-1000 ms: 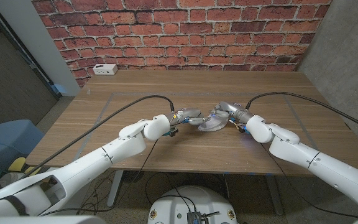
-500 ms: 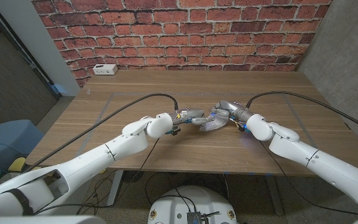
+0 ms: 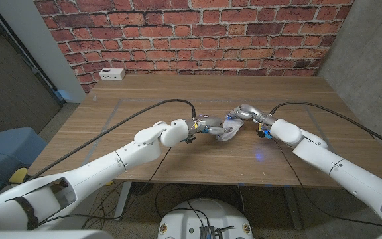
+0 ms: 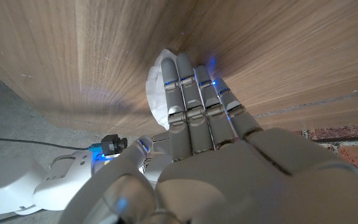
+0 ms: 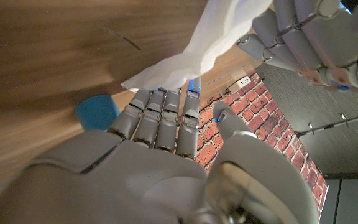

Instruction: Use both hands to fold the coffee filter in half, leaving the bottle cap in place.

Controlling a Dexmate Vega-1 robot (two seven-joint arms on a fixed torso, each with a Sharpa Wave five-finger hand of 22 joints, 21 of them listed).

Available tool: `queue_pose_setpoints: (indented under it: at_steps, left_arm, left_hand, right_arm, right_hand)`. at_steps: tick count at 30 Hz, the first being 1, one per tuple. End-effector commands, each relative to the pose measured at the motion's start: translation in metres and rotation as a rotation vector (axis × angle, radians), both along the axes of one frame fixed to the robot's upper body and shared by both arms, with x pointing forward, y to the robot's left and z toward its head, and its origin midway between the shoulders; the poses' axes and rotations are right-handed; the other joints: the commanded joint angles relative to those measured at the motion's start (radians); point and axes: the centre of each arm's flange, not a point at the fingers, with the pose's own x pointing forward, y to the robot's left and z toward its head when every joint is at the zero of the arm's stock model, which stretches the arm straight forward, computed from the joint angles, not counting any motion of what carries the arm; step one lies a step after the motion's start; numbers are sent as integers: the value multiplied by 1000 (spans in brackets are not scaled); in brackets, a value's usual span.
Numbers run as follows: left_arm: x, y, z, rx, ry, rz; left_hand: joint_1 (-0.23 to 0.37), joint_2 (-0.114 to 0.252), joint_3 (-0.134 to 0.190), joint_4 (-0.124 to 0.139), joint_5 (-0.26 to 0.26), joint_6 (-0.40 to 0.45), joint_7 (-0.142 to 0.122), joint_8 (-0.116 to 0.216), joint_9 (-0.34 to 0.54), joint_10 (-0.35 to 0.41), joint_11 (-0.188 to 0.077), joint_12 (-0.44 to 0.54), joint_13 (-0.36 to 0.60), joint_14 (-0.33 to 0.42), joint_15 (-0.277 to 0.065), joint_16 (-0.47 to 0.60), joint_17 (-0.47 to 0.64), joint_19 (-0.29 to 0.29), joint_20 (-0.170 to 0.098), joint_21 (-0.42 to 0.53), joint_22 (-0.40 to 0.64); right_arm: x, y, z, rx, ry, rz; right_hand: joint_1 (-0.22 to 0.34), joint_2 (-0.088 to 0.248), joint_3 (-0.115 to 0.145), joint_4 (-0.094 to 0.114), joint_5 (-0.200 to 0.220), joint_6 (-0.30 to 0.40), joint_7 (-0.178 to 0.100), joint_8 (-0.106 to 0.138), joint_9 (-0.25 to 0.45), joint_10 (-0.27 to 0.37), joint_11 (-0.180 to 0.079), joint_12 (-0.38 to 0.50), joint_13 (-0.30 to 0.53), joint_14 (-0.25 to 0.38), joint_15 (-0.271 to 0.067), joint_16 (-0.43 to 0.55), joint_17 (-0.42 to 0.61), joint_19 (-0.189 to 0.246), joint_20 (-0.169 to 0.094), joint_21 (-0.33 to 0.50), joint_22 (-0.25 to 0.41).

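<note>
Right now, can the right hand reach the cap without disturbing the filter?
Probably not: the blue cap sits beside the right hand's fingers, but those fingers touch the lifted filter.

bottle cap (image 5: 96, 112) half behind right hand (image 5: 160, 134)

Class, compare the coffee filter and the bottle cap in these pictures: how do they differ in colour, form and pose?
The coffee filter is white; the bottle cap is blue. The filter is thin, creased paper; the cap is a small solid piece. The filter is lifted at one side, touched by the left hand and right hand; the cap lies untouched. Both are on the wooden table.
</note>
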Motion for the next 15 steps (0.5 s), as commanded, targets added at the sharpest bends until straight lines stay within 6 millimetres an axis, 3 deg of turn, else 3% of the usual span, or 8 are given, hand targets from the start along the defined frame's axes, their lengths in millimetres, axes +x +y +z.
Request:
queue_pose_setpoints:
  at_steps: [1, 9, 14, 15]
  left_arm:
    - [-2, -1, 4, -7, -17, 5]
    - [-6, 1, 5, -15, -26, 8]
    - [-10, 3, 7, -45, -38, -7]
    - [-11, 4, 8, -60, -38, -11]
  left_hand:
    - [2, 70, 15, 0, 4, -21, -2, -11, -5, -15, 0, -9, -3, -15, -3, -12, -5, 10, 1, 6, 1]
    - [1, 68, 20, 2, 4, -34, -2, -20, -10, -29, 1, -17, -4, -29, 1, -21, -10, 0, 12, 4, 0]
    - [0, 65, 21, 2, 3, -38, -2, -24, -12, -36, 1, -21, -4, -38, 0, -26, -12, -6, 16, 2, -1]
    - [0, 65, 21, 2, 3, -39, -3, -25, -12, -37, 0, -22, -4, -40, -1, -27, -12, -7, 16, 2, -1]
  right_arm:
    - [-9, -8, 15, 547, 152, 407]
    - [-14, -16, 19, 703, 137, 510]
    - [-19, -22, 22, 770, 101, 556]
    - [-20, -23, 22, 788, 95, 569]
  right_hand:
    - [16, 1, 5, -10, -2, 9, 2, 3, 1, 18, 2, 0, 0, 10, 2, 8, 4, 18, 17, 2, 0]
    - [25, 2, 5, -16, -6, 16, -1, 5, 1, 22, 6, 0, 0, 7, 3, 10, 8, 19, 23, 1, 1]
    - [44, 18, 11, -18, -10, 9, -27, 0, 1, -5, -26, -12, 1, -30, -7, 3, 19, -7, 19, -12, 3]
    - [46, 19, 12, -16, -11, 7, -33, 0, 1, -9, -44, -14, 1, -33, -7, 5, 22, -11, 20, -14, 4]
